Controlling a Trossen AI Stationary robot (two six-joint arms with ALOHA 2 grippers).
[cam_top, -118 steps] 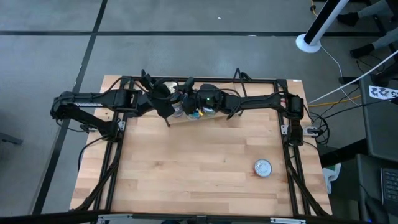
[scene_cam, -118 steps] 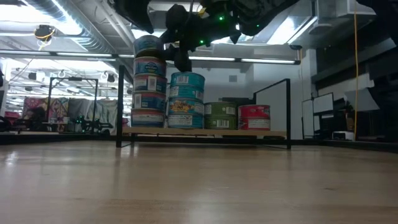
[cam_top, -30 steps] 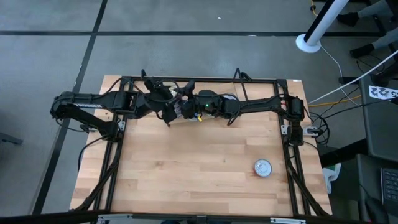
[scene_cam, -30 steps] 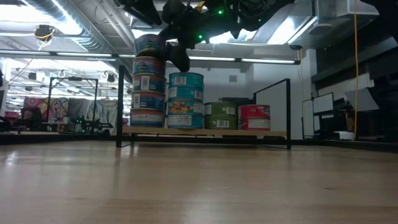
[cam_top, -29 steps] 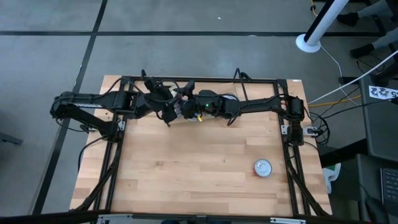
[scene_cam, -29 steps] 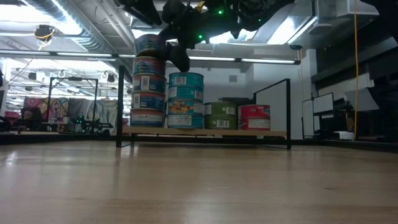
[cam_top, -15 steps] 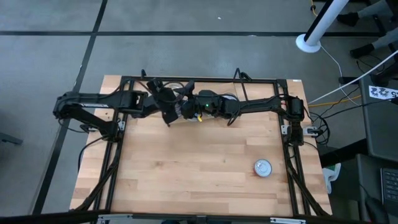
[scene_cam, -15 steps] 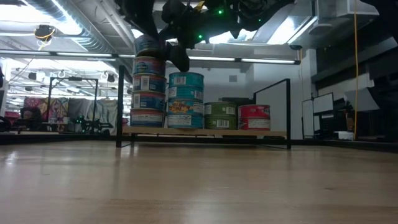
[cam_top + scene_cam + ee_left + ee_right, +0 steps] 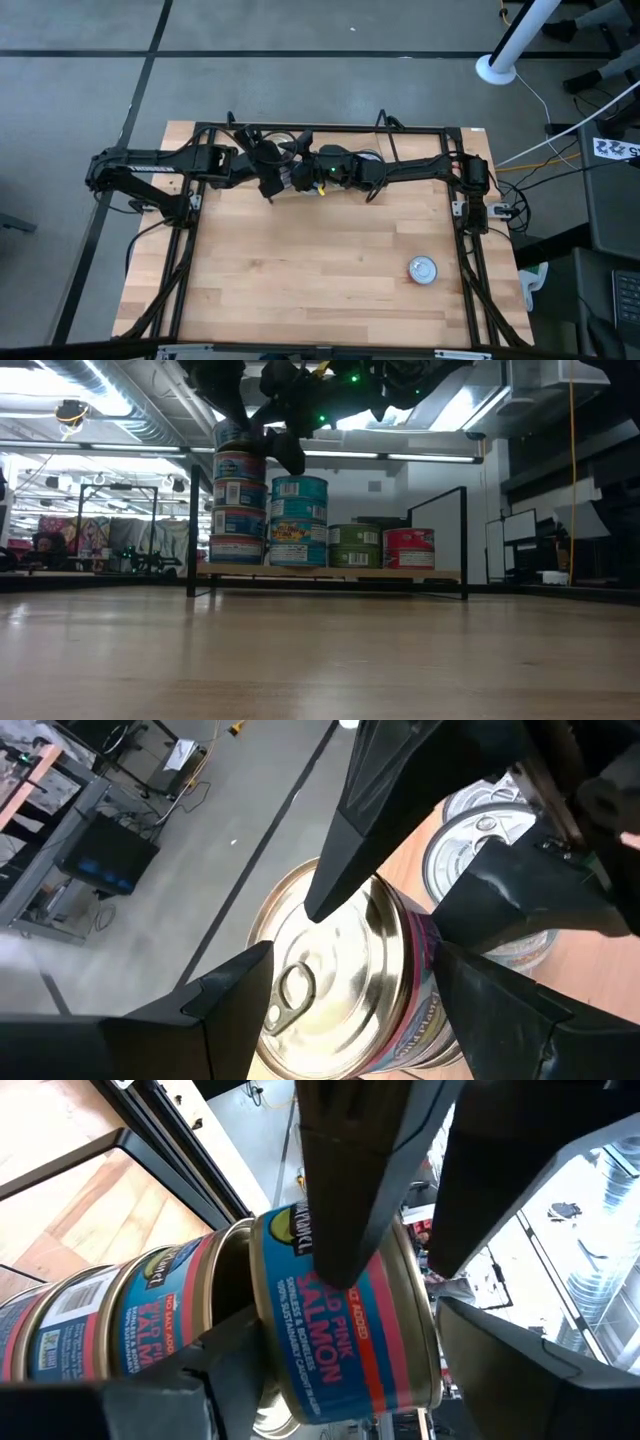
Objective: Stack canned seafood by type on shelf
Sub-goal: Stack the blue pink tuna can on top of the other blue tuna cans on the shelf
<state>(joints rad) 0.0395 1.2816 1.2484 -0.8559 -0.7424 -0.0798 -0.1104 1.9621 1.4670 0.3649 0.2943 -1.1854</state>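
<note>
Two grippers crowding top can, shelf's left end

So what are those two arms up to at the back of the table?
They are stacking canned seafood on a small shelf. Both the left gripper and the right gripper are at the top can of the tallest stack, jaws set either side of it. Shorter stacks stand beside it. One loose can lies on the table.

Bare tabletop around lone tin.
</note>
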